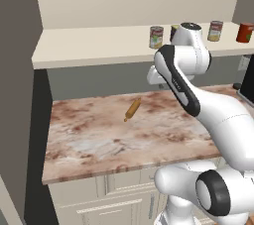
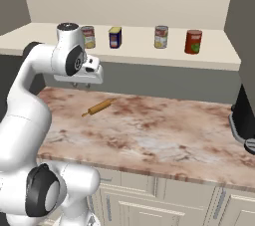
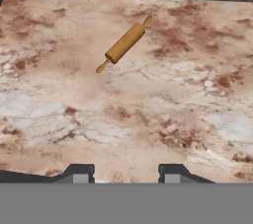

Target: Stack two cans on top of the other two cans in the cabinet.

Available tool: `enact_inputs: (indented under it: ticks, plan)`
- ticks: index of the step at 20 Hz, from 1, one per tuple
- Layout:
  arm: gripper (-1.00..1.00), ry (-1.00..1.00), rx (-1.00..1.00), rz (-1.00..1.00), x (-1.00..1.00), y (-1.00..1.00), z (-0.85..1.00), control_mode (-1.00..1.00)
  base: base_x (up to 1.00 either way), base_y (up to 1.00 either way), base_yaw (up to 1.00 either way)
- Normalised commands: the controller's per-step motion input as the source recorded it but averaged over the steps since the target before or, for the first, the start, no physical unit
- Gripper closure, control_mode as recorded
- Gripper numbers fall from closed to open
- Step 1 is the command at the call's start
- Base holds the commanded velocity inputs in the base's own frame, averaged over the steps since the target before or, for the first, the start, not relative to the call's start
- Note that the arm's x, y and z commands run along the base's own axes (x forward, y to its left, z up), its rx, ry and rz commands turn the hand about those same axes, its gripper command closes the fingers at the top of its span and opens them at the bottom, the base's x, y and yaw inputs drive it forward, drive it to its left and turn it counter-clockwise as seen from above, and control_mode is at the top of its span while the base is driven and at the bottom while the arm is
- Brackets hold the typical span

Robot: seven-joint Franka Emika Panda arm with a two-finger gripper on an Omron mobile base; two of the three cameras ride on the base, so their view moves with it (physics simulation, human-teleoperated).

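From the left base view, the arm is reaching out over the counter (image 1: 99, 135). Four cans are standing in a row on the cabinet (image 1: 89, 45) shelf, up above it. The first can (image 1: 156, 37) has a red-and-white label. The arm is partly hiding the next one. A third can (image 1: 215, 30) and a red can (image 1: 244, 32) are standing farther right. A rolling pin (image 1: 132, 109) is lying on the counter.

From the right base view, all four cans are showing, standing apart from each other. The blue can (image 2: 115, 37) is standing between the first can and the third one. None is sitting on another yet, so I think the stacking is not started. The gripper (image 2: 81, 84) is hanging below shelf level, pointing down at the counter.

In the hand view, the two fingertips (image 3: 80, 174) are standing wide apart with nothing between them, so the claw is released and empty. It is looking at the rolling pin, not at any can.

Here is what could go wrong. The hand is sitting low, under the shelf edge. If it lifts straight up, it could bump the shelf. The cans are standing near each other too, so a wide-open claw could knock a neighbour over. A can set down off-middle could tip and roll away.
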Motion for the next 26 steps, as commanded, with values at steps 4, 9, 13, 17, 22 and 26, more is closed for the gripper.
enact_inputs:
  ticks: [4, 9, 13, 17, 22, 26]
  plan:
    - [-1.00, 0.00, 0.00, 0.00, -0.05, 0.00, 0.00, -1.00, 0.00, 0.00, 0.00]
    - [-1.00, -0.02, 0.00, 0.00, -0.23, 0.00, -0.01, -1.00, 0.00, 0.00, 0.00]
    - [-1.00, -0.20, 0.00, 0.00, -0.35, 0.00, 0.00, -1.00, 0.00, 0.00, 0.00]
    - [-1.00, -0.36, 0.00, 0.00, -0.29, 0.00, 0.00, -1.00, 0.00, 0.00, 0.00]
    - [-1.00, -0.33, 0.00, -0.01, -0.22, 0.01, 0.11, -1.00, 0.00, 0.00, 0.00]
    - [-1.00, -0.24, 0.00, -0.02, -0.14, 0.08, 0.20, -1.00, 0.00, 0.00, 0.00]
